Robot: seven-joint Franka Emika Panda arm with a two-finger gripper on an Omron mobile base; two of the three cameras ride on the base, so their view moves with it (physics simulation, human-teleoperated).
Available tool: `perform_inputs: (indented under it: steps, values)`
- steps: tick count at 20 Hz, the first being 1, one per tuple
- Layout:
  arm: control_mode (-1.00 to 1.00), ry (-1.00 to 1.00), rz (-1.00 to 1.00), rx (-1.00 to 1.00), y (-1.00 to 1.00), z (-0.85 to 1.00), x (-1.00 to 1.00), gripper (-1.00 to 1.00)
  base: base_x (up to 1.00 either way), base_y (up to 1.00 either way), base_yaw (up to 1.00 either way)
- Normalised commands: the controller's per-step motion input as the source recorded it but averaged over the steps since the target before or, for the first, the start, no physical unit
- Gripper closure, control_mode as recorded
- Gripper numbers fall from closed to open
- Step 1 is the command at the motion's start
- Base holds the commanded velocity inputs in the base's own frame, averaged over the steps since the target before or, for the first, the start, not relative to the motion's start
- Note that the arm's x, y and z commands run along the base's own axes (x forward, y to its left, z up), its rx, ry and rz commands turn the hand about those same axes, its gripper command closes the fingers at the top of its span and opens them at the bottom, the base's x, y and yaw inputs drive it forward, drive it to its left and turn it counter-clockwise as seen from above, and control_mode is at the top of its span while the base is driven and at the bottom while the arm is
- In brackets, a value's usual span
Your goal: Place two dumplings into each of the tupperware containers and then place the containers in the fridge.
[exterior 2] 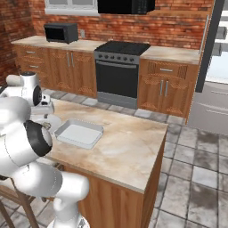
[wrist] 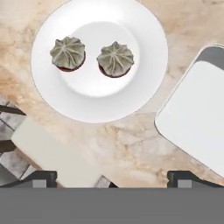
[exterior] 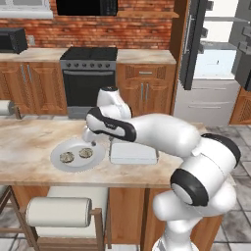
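— Any brand, label or lettering you can read?

— No writing is legible on anything. The tabletop [exterior: 29, 147] is pale beige marble-patterned stone on wooden cabinets, an island in a kitchen with a red brick wall [exterior: 142, 34], wooden cupboards, a black oven [exterior: 88, 81] and a grey tiled floor [exterior 2: 200, 178]. A microwave [exterior 2: 61, 32] sits on the far counter.

— Where are the dumplings?

— Two dumplings [wrist: 68, 53] [wrist: 115, 59] lie side by side, apart, on a round white plate [wrist: 144, 83] at the left of the tabletop. Just right of the plate is one tupperware container [exterior: 133, 154], pale and rectangular, with nothing visible inside in the right base view.

— And the fridge?

— The fridge [exterior: 215, 63] stands at the far right, its dark doors swung open on a white interior.

— The jaws?

— The gripper [wrist: 111, 177] hovers above the tabletop near the plate, jaws released and spread wide, holding nothing.
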Motion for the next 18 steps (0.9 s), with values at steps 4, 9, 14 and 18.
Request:
perform_inputs:
  steps: [4,9,14,18]
  values:
    - [-1.00,0.24,0.10,0.00,0.31,-0.41,0.27,-1.00,0.00,0.00,0.00]
    - [-1.00,0.20,0.08,-0.01,0.24,-0.49,0.26,-1.00,0.00,0.00,0.00]
    - [-1.00,0.10,0.00,-0.09,0.05,-0.31,0.30,-1.00,0.00,0.00,0.00]
    - [-1.00,0.17,0.00,-0.08,0.19,-0.21,0.35,-1.00,0.00,0.00,0.00]
